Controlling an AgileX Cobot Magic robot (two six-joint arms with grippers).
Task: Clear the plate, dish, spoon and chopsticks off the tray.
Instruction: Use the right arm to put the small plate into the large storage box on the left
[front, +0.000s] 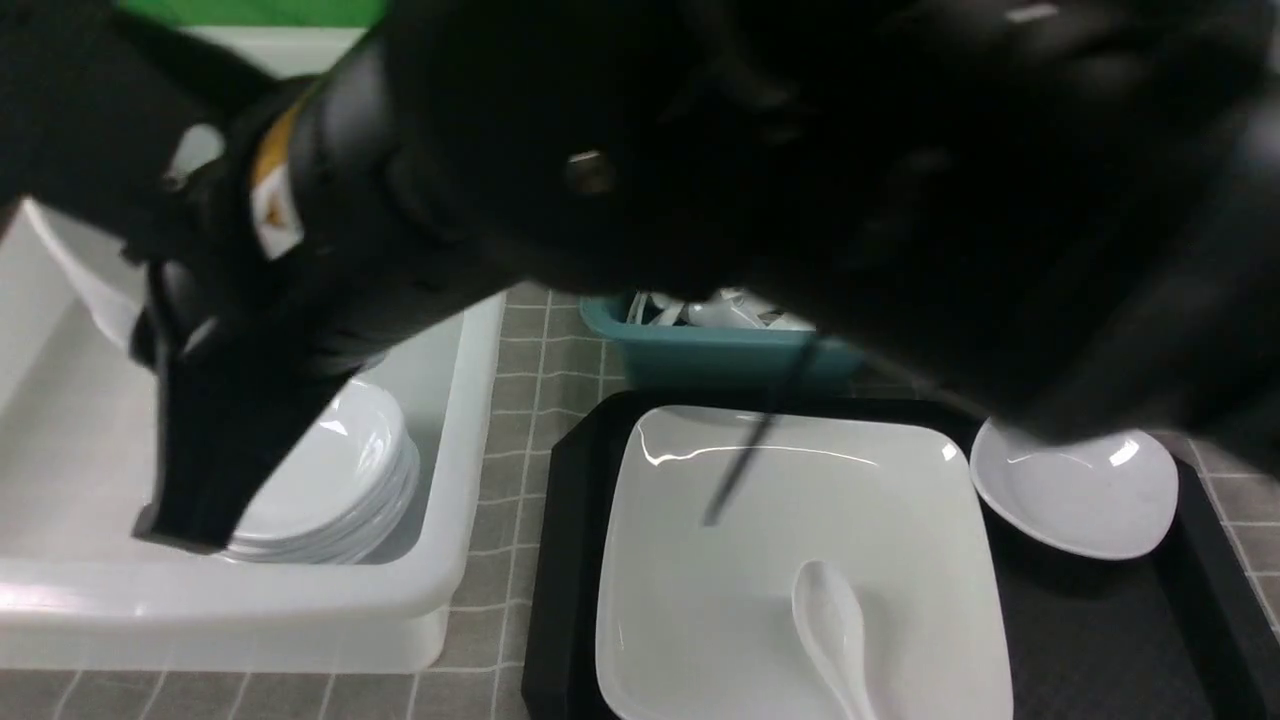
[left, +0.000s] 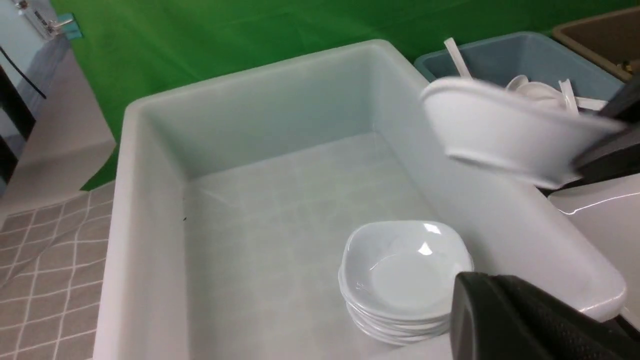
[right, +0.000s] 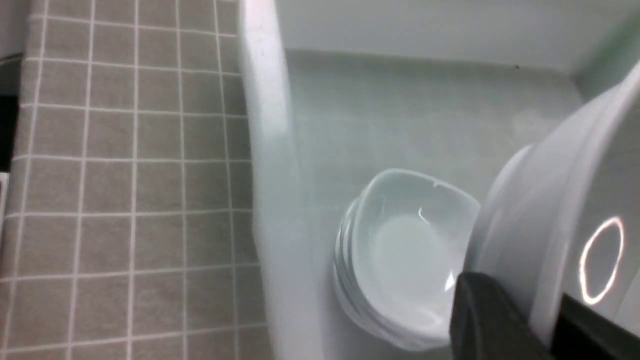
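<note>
In the front view dark arms block the top. The plate (front: 800, 540), with the spoon (front: 835, 630) on it, sits on the tray (front: 570, 560) just right of the white bin (front: 470, 430). From the left wrist, the dish (left: 500, 135) hangs tilted above the bin's tray-side wall, pinched at its rim by the right gripper (left: 600, 150). The left gripper (left: 480, 305) is clenched with nothing seen in it, high above the table. The right wrist view shows that rim pinch close up. The dish looks glazed, stiff, light and breakable, so a rim hold probably suits it.

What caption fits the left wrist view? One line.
Small white rounded-square dish hangs tilted over white plastic bin holding a stack of dishes.
</note>
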